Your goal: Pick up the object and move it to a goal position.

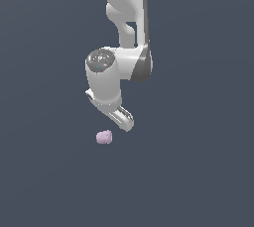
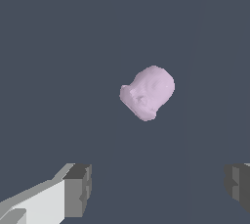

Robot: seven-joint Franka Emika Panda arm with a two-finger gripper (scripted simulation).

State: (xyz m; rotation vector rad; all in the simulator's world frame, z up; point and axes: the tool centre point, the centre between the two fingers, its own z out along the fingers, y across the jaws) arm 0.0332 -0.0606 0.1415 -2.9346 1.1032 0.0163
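Note:
The object (image 1: 104,137) is a small pale pink-lilac bumpy lump lying on the dark grey floor, below and slightly to the exterior view's left of the white arm's hand. In the wrist view the object (image 2: 148,92) lies ahead of the fingers, apart from them. My gripper (image 2: 158,186) is open, with a wide gap and nothing between its grey pads (image 2: 80,189). From outside, the gripper (image 1: 124,120) hangs just above the floor, tilted, close to the object but not touching it.
The dark grey floor (image 1: 198,171) stretches flat on all sides. The white arm (image 1: 126,13) rises from the hand out of the exterior view's top edge.

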